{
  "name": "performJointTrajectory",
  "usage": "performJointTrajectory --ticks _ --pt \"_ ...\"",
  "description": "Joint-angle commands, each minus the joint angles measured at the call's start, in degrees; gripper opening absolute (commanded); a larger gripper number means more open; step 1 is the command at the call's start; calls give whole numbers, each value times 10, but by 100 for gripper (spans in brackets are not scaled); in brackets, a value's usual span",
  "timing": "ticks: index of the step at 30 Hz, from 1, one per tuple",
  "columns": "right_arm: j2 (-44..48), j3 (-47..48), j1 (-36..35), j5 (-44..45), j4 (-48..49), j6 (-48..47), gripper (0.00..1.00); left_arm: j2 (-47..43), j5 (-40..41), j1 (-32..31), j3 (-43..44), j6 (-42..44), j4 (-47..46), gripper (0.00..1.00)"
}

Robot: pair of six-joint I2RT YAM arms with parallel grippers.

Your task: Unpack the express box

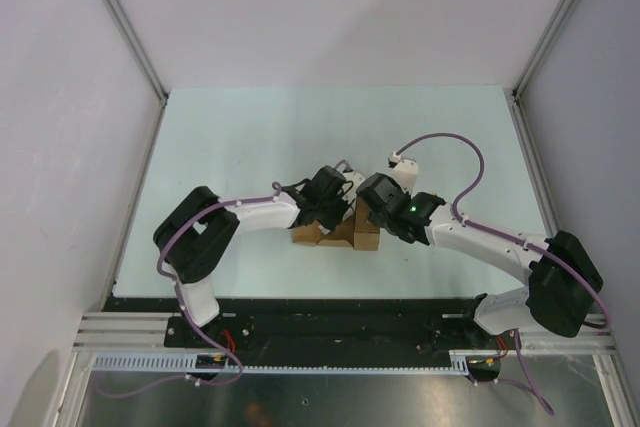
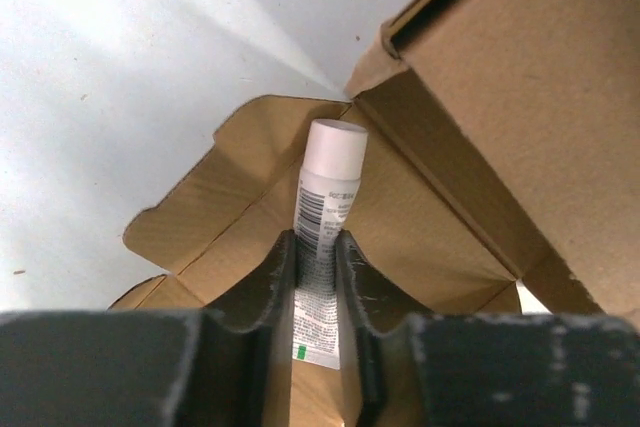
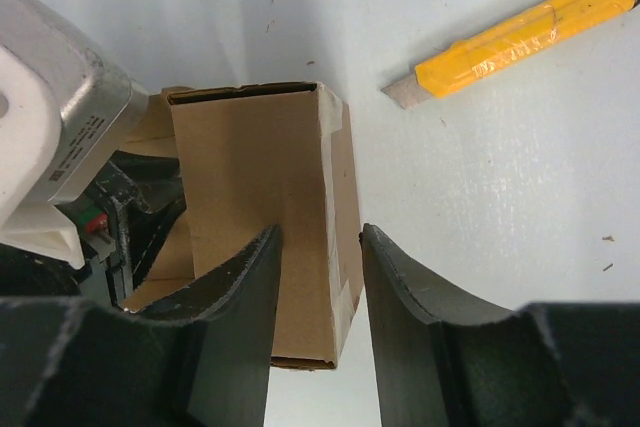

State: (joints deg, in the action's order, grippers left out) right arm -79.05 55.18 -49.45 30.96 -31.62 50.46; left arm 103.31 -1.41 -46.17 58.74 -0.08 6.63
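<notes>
The express box is a small brown cardboard box at the table's middle, with its flaps open. In the left wrist view my left gripper is inside the open box. It is shut on a white tube with a white cap and a barcode label. My right gripper straddles the box's right edge. One finger lies on the broad face and the other touches the narrow side, closed on the cardboard. In the top view both grippers, left and right, meet over the box.
A yellow-and-black utility knife lies on the table beyond the box, to its right in the right wrist view. The left arm's wrist housing sits close against the box's left side. Metal frame posts stand at the table's back corners.
</notes>
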Motion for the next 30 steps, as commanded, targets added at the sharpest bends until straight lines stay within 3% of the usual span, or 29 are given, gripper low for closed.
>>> performJointTrajectory --ticks 1,14,24,30 --pt "0 -14 6 -2 -14 -1 43 -36 13 -2 1 5 -4 18" --pt "-2 -17 10 -9 -7 -4 43 -180 86 13 -9 -77 71 23" --pt "25 -15 18 -27 18 -26 46 -225 89 183 -61 -188 109 24" --pt "60 -16 30 -47 26 -26 56 -217 107 212 -67 -238 171 24"
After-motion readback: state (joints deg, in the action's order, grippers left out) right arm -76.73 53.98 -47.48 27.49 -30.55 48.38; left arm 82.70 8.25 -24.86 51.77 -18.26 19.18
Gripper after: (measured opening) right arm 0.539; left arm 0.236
